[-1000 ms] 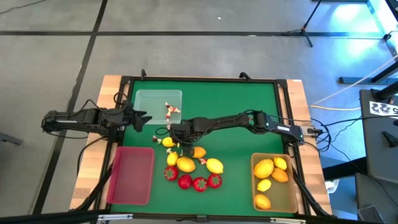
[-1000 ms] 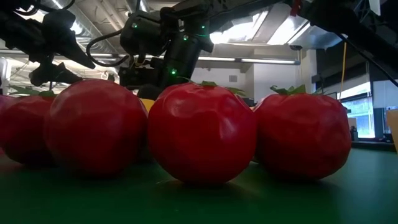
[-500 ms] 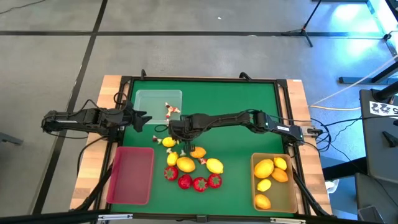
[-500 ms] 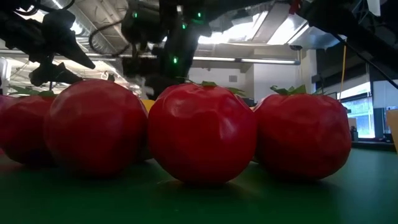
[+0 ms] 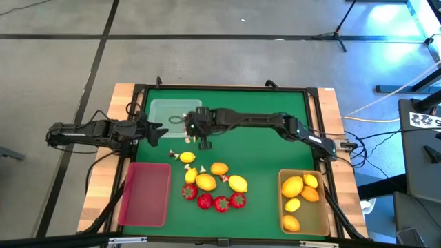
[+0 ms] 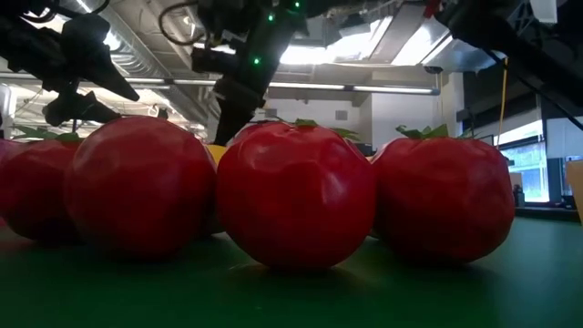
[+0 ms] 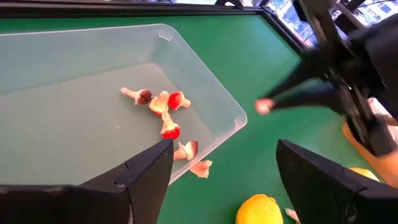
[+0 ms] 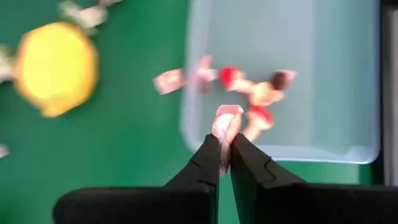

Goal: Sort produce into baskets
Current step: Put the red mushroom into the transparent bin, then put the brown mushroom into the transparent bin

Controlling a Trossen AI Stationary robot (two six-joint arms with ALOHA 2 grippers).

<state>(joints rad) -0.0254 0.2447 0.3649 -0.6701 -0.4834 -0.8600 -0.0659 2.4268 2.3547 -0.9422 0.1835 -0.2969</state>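
White-and-red bit (image 8: 225,124) sits clamped in the right claw (image 8: 224,144) above the clear tray's (image 8: 348,93) edge.

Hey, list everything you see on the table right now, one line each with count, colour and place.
Clear tray: one, far left of the mat, holding several white-and-red bits.
Red tray: one, near left.
Tan tray: one, near right, holding five lemons, yellow to orange.
Loose lemons: about five, yellow and orange, mat centre.
Tomatoes: four, red, in a row nearer than the loose lemons.
Loose bits: several, white and red, just outside the clear tray and among the loose lemons.
Left gripper: fingers open, waiting beside the clear tray.
Right gripper: fingers shut on a white-and-red piece, at the clear tray's edge.
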